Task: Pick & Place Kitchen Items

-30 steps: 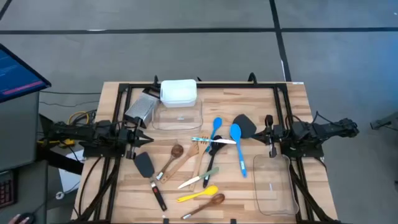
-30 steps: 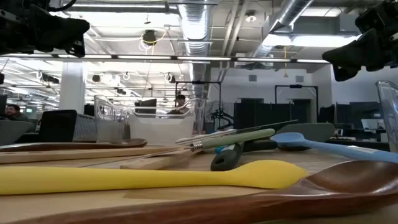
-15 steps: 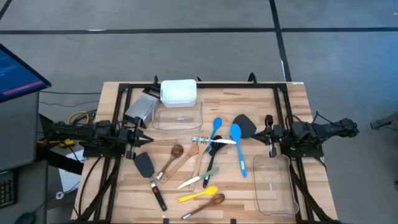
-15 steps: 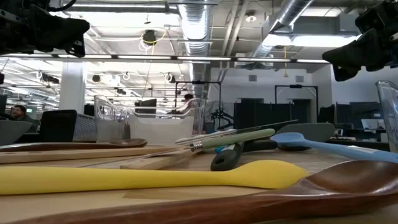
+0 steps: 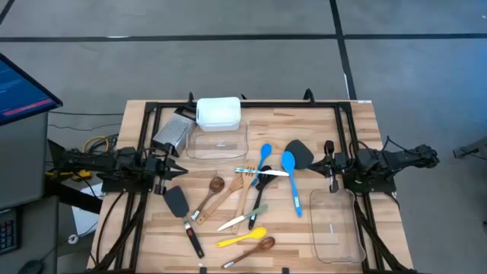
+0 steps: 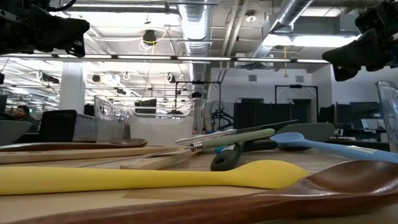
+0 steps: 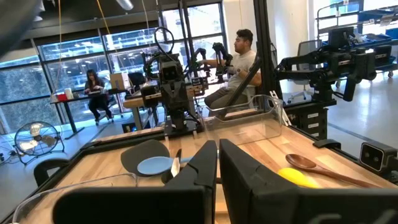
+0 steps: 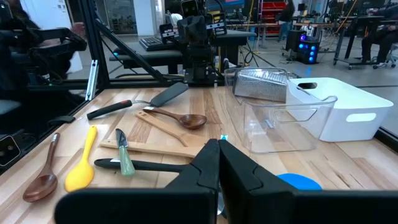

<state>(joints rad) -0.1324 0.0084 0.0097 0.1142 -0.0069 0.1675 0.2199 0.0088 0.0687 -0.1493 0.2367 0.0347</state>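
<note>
Utensils (image 5: 251, 199) lie scattered across the middle of the table (image 5: 358, 129) in the high view's centre, untouched. The left gripper (image 5: 176, 170) waits at frame left, fingers pressed together and empty; the right gripper (image 5: 327, 168) mirrors it at frame right.

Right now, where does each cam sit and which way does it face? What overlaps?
High: overhead, straight down; both arms, left pincer, right pincer, both shut.
Low: table height, level across the yellow spoon into the room; arms at upper corners.
Left wrist: faces across the table to the right arm; own shut fingers low.
Right wrist: faces the left arm; own shut fingers low.
Shared: both wrist views and the high view show the yellow spoon.
</note>
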